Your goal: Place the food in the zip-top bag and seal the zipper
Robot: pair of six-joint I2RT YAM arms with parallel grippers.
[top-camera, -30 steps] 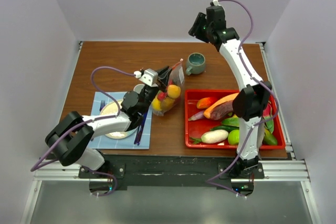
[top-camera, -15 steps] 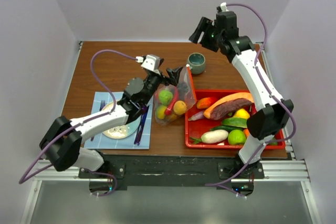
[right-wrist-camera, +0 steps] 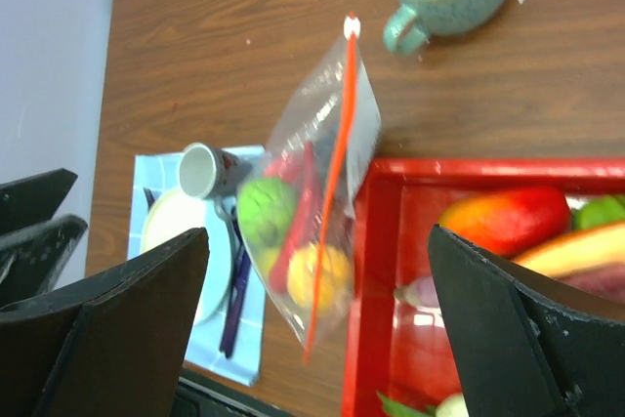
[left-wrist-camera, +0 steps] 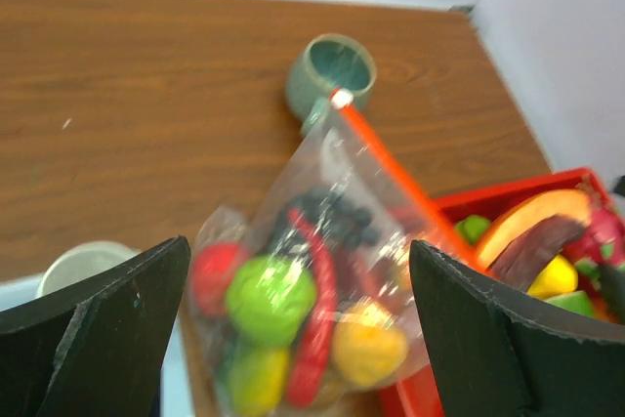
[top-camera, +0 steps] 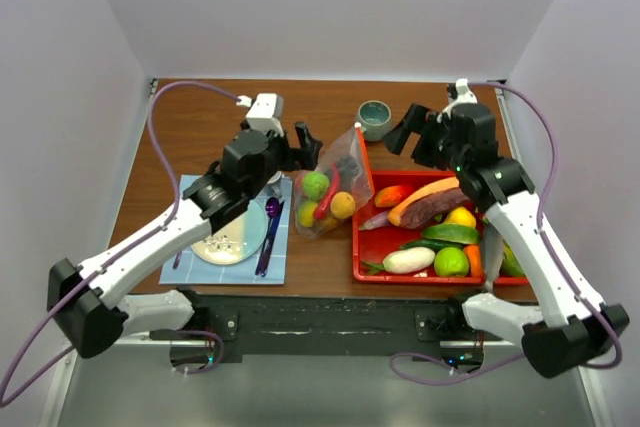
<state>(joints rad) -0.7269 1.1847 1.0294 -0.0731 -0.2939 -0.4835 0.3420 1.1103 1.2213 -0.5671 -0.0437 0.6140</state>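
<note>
The zip-top bag [top-camera: 330, 187] sits on the table against the red tray's left wall, free of both grippers. It holds food: a green fruit [left-wrist-camera: 269, 298], a red chili [left-wrist-camera: 317, 324], a yellow fruit [right-wrist-camera: 314, 275] and dark grapes [left-wrist-camera: 337, 217]. The zipper [right-wrist-camera: 332, 178] is an orange-red strip along the bag's tray-side edge. My left gripper [top-camera: 306, 147] is open just left of and behind the bag. My right gripper [top-camera: 415, 137] is open above the tray's far left corner. More food lies in the tray, including a purple yam [top-camera: 432, 204].
The red tray [top-camera: 358, 247] fills the right front of the table. A green mug [top-camera: 374, 120] stands behind the bag. On the left, a blue placemat [top-camera: 190, 197] carries a plate [top-camera: 228, 237], a white cup [right-wrist-camera: 205, 171] and a purple spoon [top-camera: 270, 222].
Both grippers opened and the left one let go of the bag, which settled against the tray. The left gripper pulled back to the left. The right arm came forward from the back.
</note>
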